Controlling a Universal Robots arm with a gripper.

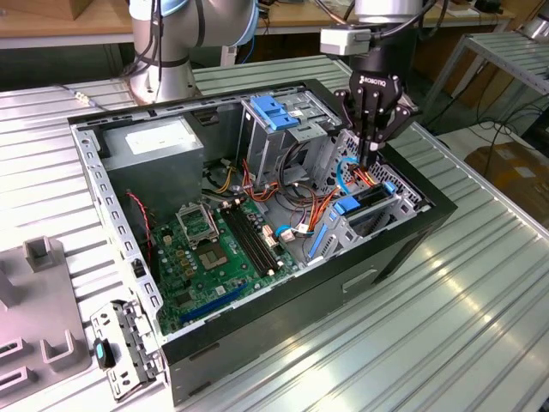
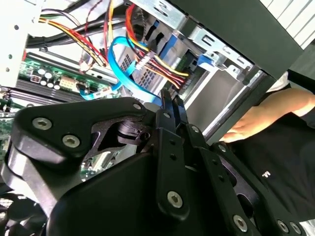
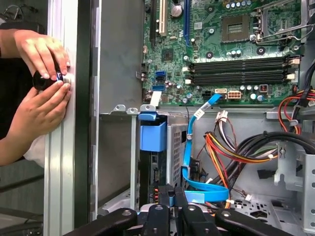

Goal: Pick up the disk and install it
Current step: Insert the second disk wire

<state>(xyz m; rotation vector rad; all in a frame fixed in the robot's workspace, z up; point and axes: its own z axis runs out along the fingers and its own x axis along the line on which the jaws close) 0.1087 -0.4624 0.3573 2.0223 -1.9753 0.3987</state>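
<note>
So the gripper (image 1: 371,159) is down inside the open PC case (image 1: 403,245), right over the drive cage at the exterior view's right, and its fingers (image 2: 170,105) are nearly closed with something thin between them as far as I can tell. In both wrist views they sit as one narrow, nearly closed tip.

The disk (image 3: 153,172) looks already slotted edge-up in the bay just below the fingertips, with its blue rail tab (image 3: 153,135) sticking up on top and a blue data cable (image 3: 189,147) looping right beside it. I can't tell if it's fully seated.

Handling-wise, my guess is it's a stiff, fairly dense metal slab with smooth faces, so slippery-ish, and not something you'd want to knock. The plastic rails or the long edges seem like the safest place to grip, not the label face.

Also, a person's hands (image 3: 42,78) are at the table edge outside the case, holding some small dark knob.
</note>
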